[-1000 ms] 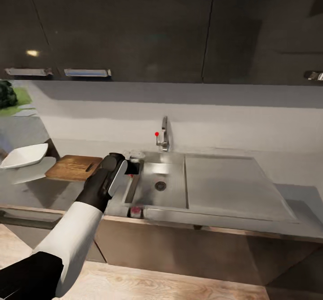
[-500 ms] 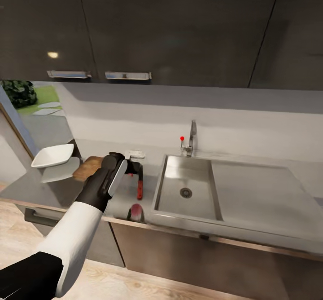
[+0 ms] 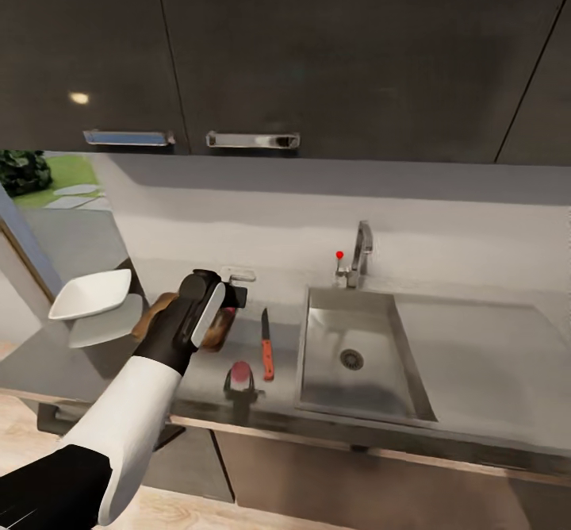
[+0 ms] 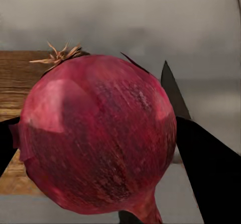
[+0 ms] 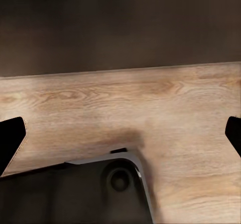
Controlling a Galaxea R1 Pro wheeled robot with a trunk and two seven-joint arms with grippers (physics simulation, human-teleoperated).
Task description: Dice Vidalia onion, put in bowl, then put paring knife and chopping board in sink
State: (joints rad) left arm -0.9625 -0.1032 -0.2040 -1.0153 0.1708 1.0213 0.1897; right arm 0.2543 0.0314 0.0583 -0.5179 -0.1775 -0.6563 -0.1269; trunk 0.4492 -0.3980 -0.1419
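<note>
one onion [image 4: 98, 146] in left gripper [image 4: 95, 143]

Paring knife [image 3: 266, 345] left of sink [image 3: 361, 355].

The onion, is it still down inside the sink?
No, the onion sits between the left gripper's fingers, while the sink basin lies bare.

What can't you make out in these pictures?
Chopping board: head view, the left arm covers most of it; handle slot unseen.
Paring knife: left wrist view, the Vidalia onion hides most of it.
Right hand fingertips: right wrist view, cut off by the picture's side edges.
</note>
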